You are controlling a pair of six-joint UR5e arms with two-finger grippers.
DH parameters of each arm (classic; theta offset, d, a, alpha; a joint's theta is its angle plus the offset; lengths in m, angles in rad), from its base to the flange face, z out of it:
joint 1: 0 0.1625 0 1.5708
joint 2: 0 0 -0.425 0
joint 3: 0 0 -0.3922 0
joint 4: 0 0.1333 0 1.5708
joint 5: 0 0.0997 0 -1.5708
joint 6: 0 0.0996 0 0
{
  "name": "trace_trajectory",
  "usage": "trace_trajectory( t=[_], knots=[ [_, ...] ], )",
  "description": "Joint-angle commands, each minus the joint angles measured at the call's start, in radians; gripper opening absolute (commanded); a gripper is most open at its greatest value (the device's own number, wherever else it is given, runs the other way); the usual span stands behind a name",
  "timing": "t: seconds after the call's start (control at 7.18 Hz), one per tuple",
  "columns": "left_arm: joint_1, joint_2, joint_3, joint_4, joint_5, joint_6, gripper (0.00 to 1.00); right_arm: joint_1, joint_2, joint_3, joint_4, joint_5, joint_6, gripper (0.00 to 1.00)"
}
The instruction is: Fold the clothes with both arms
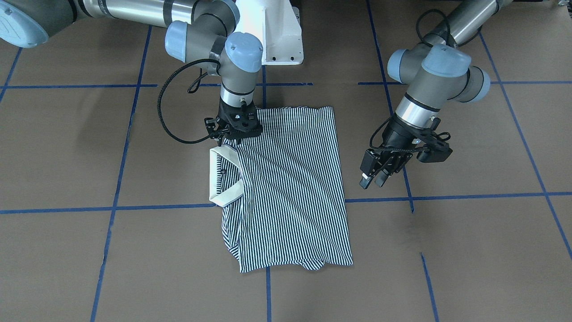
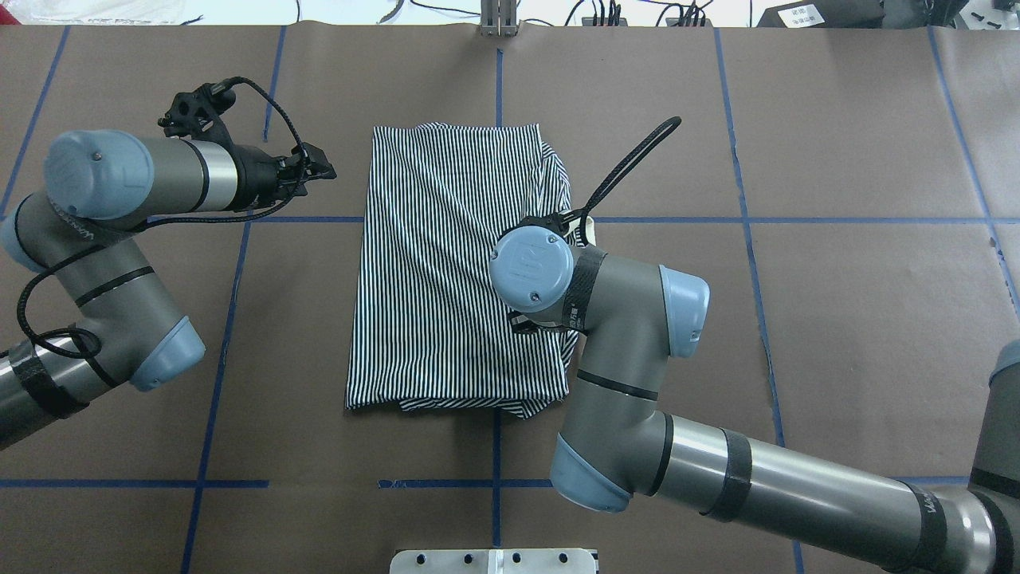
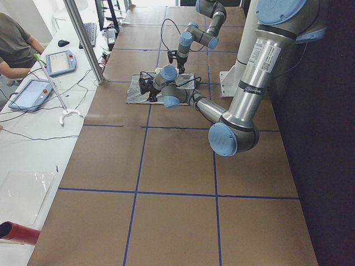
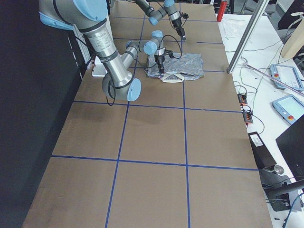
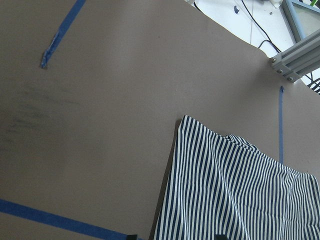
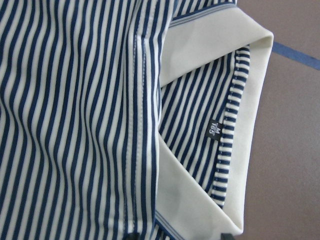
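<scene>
The striped polo shirt (image 1: pixel 290 188) lies folded into a long rectangle on the brown table, its cream collar (image 1: pixel 225 194) sticking out on the robot's right side. My right gripper (image 1: pixel 230 141) points straight down at the shirt's edge just beside the collar. In the right wrist view the collar (image 6: pixel 200 55) and stripes fill the frame, and the fingertips show apart at the bottom edge. From overhead the right wrist (image 2: pixel 532 267) hides that gripper. My left gripper (image 1: pixel 374 179) hangs open above bare table, a short way off the shirt's other long edge (image 5: pixel 170 165).
The white pedestal base (image 1: pixel 279 31) stands behind the shirt. Blue tape lines (image 1: pixel 116 208) grid the table. A seated person (image 3: pixel 14 44) and tablets (image 3: pixel 61 61) are at a side bench beyond an aluminium post (image 3: pixel 83 39).
</scene>
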Motion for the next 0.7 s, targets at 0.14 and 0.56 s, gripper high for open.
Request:
trace_trajectory(
  t=[0.14, 0.56],
  knots=[
    [0.0, 0.005, -0.01, 0.002, -0.001, -0.002, 0.6, -0.044, -0.03, 0.093, 0.015, -0.004, 0.522, 0.65],
    [0.0, 0.005, -0.008, 0.002, 0.0, -0.002, 0.6, -0.119, -0.116, 0.198, 0.092, -0.012, 0.911, 0.63]
  ],
)
